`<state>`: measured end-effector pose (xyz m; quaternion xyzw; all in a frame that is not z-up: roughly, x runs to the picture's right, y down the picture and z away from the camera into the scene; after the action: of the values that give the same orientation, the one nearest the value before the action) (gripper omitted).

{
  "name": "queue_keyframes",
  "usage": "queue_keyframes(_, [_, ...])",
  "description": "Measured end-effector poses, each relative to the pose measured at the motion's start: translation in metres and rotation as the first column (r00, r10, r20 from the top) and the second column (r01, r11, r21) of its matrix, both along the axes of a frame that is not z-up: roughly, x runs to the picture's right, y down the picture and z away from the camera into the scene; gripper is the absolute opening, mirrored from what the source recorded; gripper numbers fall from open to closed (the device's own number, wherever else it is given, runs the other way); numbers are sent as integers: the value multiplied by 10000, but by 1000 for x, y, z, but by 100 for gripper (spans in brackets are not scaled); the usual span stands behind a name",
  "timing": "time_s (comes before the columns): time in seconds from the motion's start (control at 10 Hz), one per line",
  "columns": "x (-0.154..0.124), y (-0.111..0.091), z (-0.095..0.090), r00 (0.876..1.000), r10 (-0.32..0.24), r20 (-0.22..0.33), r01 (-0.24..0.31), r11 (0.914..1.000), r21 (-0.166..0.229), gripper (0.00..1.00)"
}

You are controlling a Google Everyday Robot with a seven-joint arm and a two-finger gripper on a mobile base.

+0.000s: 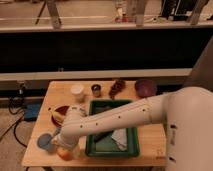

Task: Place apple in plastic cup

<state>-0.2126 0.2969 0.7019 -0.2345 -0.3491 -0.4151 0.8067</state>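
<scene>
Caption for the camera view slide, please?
Gripper down by the apple at the table's near edge, beside the green tray.

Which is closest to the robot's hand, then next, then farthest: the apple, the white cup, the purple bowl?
The hand is at the table's front left corner.
1. apple, right by the hand, front left.
2. white cup, back left.
3. purple bowl, back right.

We see our gripper (63, 146) low at the front left corner of the wooden table (56, 96), right above the apple (64, 155). A blue round object (44, 142) lies just beside it, and the green tray (114, 102) sits to its right.
</scene>
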Motion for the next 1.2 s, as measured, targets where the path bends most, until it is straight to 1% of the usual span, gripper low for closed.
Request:
queue_keyframes(0.7, [1,10,6,10000,20,13,-20,9998,-217,80])
queue_keyframes(1.2, [-1,16,11,10000,-69,-3,69,9995,-318,80])
